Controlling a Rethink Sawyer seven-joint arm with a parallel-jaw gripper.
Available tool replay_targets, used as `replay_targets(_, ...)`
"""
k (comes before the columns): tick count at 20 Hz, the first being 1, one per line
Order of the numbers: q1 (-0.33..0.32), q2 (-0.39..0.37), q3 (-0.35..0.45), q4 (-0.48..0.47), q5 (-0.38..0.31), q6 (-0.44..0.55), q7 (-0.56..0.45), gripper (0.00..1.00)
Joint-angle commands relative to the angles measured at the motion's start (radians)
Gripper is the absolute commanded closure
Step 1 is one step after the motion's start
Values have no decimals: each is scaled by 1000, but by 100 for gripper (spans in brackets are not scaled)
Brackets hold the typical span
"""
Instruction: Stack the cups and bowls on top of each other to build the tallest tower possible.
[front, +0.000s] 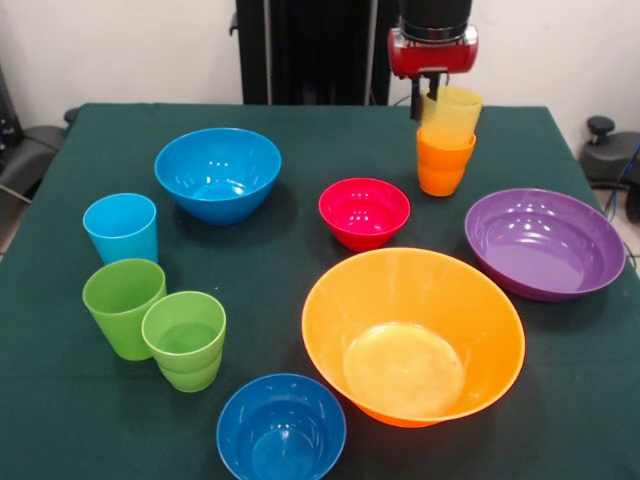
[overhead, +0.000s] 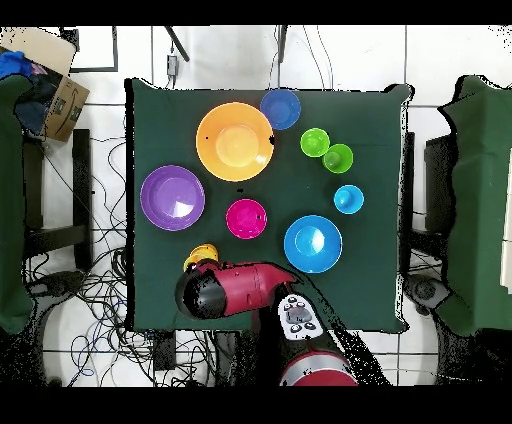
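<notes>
My gripper (front: 426, 100) hangs over the table's far right and is shut on the rim of a yellow cup (front: 451, 115). The cup sits tilted in the mouth of an orange cup (front: 443, 165), which stands on the cloth. From overhead the arm covers most of this pair; only a part of each cup (overhead: 203, 252) peeks out. Standing apart are a red bowl (front: 364, 211), a blue bowl (front: 218, 172), a small blue bowl (front: 281, 428), a purple bowl (front: 544, 242), a large orange bowl (front: 412, 335), a light blue cup (front: 121, 227), a green cup (front: 123, 306) and a stepped green cup (front: 185, 340).
The dark green table (front: 300, 125) carries everything. The purple bowl stands close to the right of the two nested cups and the red bowl to their front left. A cardboard box (overhead: 55, 85) sits off the table.
</notes>
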Motion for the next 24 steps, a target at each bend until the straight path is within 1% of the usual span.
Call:
replay_targets(1,-11,52,117,-52,13,-64,91,100)
replay_targets(10,22,45,62,-86,-7,-40,85,100)
replay_targets(13,35,44,37,-99,-6,-12,85,100)
replay_targets(19,50,38,10,-124,-9,29,76,100)
replay_targets(24,77,36,-33,-165,-16,71,66,100)
